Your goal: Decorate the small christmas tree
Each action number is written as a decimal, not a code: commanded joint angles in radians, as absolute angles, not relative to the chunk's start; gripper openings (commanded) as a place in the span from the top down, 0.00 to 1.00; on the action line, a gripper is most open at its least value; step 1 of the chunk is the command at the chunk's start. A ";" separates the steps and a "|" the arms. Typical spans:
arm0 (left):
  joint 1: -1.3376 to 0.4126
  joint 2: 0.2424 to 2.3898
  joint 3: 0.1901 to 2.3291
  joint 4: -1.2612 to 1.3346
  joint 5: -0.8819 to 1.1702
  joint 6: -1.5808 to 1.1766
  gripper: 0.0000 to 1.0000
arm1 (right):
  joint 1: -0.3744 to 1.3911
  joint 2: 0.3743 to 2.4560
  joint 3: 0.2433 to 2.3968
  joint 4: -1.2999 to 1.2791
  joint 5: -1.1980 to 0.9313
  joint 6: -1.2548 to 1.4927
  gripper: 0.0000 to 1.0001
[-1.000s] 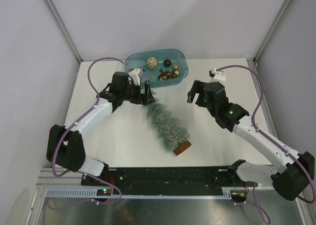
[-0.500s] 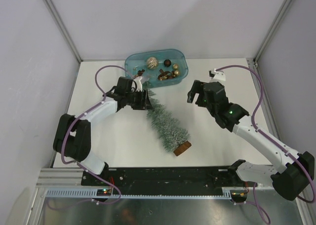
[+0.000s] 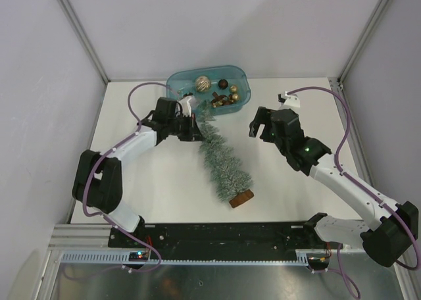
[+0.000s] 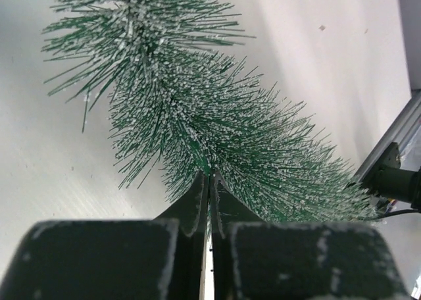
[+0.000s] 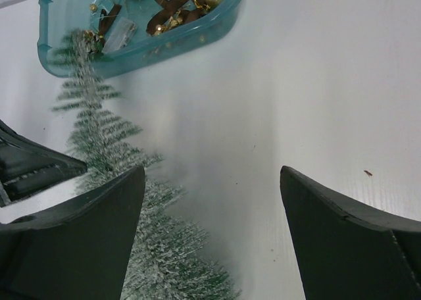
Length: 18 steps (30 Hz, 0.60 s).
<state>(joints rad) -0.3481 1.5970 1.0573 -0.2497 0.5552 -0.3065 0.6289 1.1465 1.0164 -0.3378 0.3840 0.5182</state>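
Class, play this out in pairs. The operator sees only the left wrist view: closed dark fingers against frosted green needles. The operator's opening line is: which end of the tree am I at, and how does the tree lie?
Observer: The left end effector is beside the narrow top of the small christmas tree, which lies on its side on the white table.
Operator: Where is its foot?
Observer: Its round wood-slice base points toward the near table edge. The tip is at the near wall of the translucent blue plastic tub.
Operator: And the other arm?
Observer: The right end effector hangs open over the table to the tree's right, apart from the tree.
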 commanded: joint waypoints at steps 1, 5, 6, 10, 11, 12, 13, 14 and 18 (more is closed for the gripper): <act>-0.349 1.542 1.192 -0.200 0.617 -0.336 1.00 | 0.623 1.141 1.020 -0.303 0.394 0.500 0.13; -0.399 1.523 1.286 -0.199 0.626 -0.346 1.00 | 0.617 1.135 1.021 -0.295 0.390 0.505 0.13; -0.414 1.519 1.296 -0.198 0.626 -0.346 1.00 | 0.616 1.131 1.021 -0.296 0.391 0.506 0.13; -0.468 1.496 1.283 -0.193 0.621 -0.350 1.00 | 0.616 1.120 1.020 -0.310 0.402 0.510 0.13; -0.476 1.487 1.268 -0.188 0.620 -0.354 1.00 | 0.616 1.118 1.020 -0.316 0.404 0.510 0.13; -0.485 1.478 1.257 -0.180 0.620 -0.358 1.00 | 0.615 1.116 1.020 -0.319 0.405 0.511 0.13; -0.490 1.465 1.249 -0.171 0.618 -0.362 1.00 | 0.616 1.115 1.020 -0.321 0.407 0.510 0.13; -0.494 1.452 1.246 -0.163 0.615 -0.366 1.00 | 0.616 1.114 1.020 -0.322 0.407 0.510 0.13; -0.498 1.421 1.285 -0.155 0.606 -0.377 1.00 | 0.615 1.114 1.021 -0.317 0.406 0.509 0.13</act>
<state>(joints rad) -0.4988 1.4891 1.2552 -0.1955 0.5991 -0.3458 0.6182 1.1408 1.0164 -0.3328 0.3859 0.5152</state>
